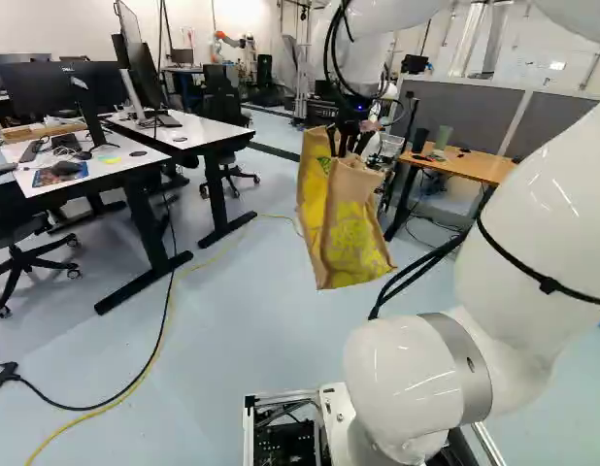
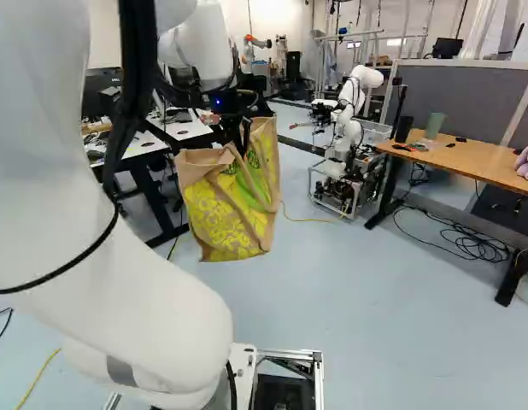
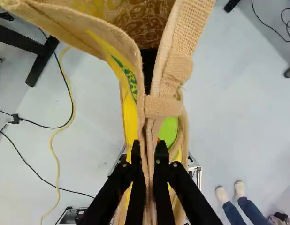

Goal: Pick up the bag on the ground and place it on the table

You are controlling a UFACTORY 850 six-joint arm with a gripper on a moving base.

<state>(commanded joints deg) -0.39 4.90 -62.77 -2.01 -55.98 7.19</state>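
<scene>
White arm [image 1: 533, 252]: mine, closest of all; in the left base view it fills the space right of the bag [image 1: 353, 228], in the right base view the space left of it.
Fingers [image 1: 344, 144]: above the bag; in the wrist view I have my fingers [image 3: 136, 173] pinching folds of its woven top from two sides.
Bag: hanging from my grip with its mouth up, in the air above the floor [image 2: 366, 282]; yellow and green print on tan cloth.
Wooden surface [image 2: 478, 162]: beyond the bag and to its right in both base views, well apart from it.
Green cup [image 2: 434, 125] and black cylinder [image 2: 404, 129]: side by side on that surface, right of the bag in the right base view.
White surface [image 1: 188, 134]: left of the bag in the left base view, with monitors on it.
White robot [image 2: 345, 120]: another one, beyond the bag and to its right in the right base view.
Yellow cable [image 1: 150, 364]: on the floor, left of the bag in the left base view.
</scene>
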